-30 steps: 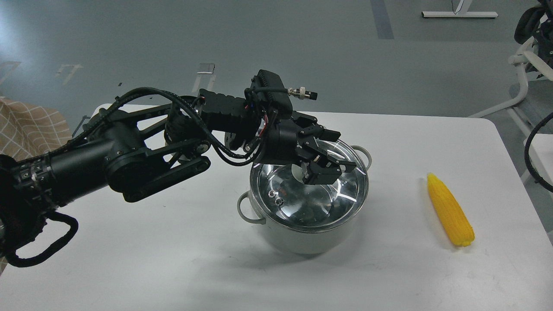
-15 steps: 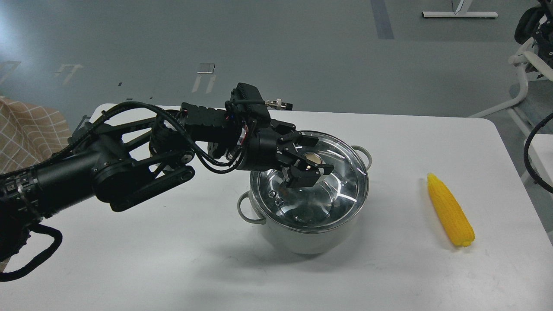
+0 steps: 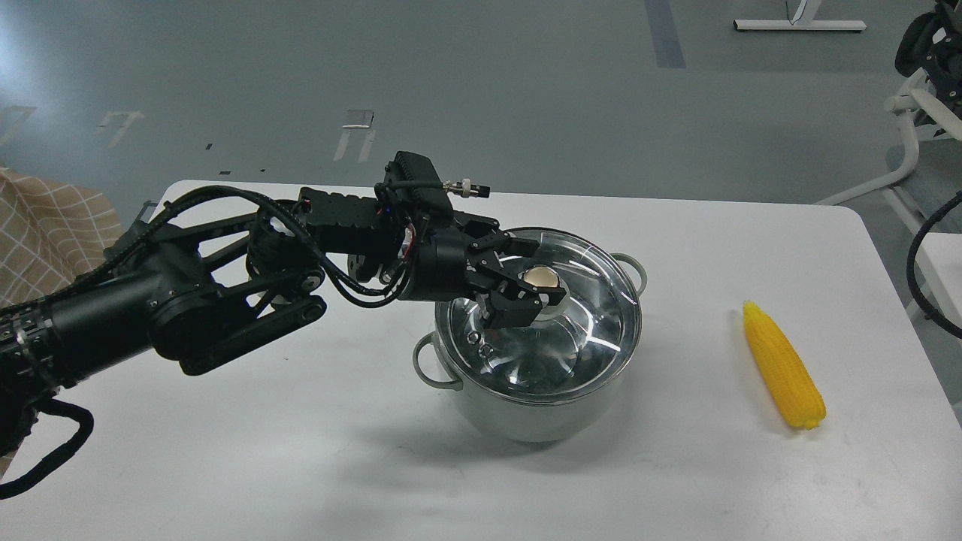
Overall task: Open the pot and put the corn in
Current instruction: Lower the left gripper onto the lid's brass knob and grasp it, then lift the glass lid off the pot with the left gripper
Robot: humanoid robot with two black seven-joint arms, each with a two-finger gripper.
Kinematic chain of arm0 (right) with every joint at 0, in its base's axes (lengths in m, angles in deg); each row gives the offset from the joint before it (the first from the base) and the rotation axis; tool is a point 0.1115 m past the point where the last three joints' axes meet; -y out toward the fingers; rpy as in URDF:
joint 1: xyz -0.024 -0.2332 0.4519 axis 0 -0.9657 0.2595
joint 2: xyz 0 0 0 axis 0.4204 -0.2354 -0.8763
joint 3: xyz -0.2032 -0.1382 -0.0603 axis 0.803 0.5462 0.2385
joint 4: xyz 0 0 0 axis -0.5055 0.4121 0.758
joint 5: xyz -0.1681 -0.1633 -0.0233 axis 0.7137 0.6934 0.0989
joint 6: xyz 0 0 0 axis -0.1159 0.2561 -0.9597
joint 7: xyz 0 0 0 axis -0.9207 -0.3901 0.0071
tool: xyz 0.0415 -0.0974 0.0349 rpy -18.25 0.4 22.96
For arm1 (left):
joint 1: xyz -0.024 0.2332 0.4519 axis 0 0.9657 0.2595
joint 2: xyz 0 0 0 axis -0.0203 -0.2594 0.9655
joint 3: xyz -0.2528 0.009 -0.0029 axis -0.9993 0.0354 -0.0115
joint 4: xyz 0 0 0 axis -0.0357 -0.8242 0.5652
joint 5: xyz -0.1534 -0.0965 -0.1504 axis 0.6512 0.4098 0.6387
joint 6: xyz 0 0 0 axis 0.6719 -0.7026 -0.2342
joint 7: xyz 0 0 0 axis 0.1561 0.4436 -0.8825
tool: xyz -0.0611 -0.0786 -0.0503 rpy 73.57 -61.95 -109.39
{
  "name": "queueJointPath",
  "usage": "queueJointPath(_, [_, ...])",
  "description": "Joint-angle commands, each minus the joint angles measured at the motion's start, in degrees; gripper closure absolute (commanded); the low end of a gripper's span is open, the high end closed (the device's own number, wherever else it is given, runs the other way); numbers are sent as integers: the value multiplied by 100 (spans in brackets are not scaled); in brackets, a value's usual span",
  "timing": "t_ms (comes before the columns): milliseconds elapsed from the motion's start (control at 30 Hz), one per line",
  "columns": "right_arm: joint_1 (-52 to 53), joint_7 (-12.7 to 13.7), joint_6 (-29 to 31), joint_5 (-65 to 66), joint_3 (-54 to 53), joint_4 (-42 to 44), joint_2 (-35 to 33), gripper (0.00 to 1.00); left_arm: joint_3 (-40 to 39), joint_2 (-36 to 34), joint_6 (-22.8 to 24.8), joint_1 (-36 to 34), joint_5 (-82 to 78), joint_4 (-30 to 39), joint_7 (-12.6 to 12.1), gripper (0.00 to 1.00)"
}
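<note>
The pale grey-green pot (image 3: 526,415) stands mid-table with its glass lid (image 3: 590,323) on it. The lid's gold knob (image 3: 546,279) shows at the lid's centre. My left gripper (image 3: 527,276) comes in from the left above the lid, open, with one finger (image 3: 521,247) behind the knob and one in front. The knob sits at the fingertips; I cannot tell if they touch it. The yellow corn (image 3: 782,370) lies on the table to the right of the pot, point away from me. My right gripper is out of view.
The white table (image 3: 676,481) carries only the pot and the corn. A black cable (image 3: 918,270) hangs at the right edge. A white chair frame (image 3: 906,135) stands on the floor beyond the table's right corner. A chequered cloth (image 3: 45,225) is at far left.
My left gripper has drawn back to the left and slightly down over the lid, uncovering the gold knob. The lid, pot and corn have not moved.
</note>
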Motion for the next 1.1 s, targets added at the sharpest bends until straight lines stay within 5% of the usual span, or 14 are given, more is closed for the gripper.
queueJointPath(0, [-1, 0, 0, 0, -1, -2, 1, 0, 1, -13, -53, 124, -3, -10, -1, 23])
queueJointPath(200, [-1, 0, 0, 0, 8, -2, 1, 0, -17, -13, -124, 203, -3, -19, -1, 23])
queueJointPath(433, [-1, 0, 0, 0, 8, -2, 9, 0, -25, 13, -124, 168, -12, -10, -10, 52])
queueJointPath(600, [-1, 0, 0, 0, 8, 7, 9, 0, -25, -13, -124, 177, -3, -10, -1, 58])
queueJointPath(1067, [-1, 0, 0, 0, 8, 7, 9, 0, -745, -785, -115, -113, 58, 701, 69, 62])
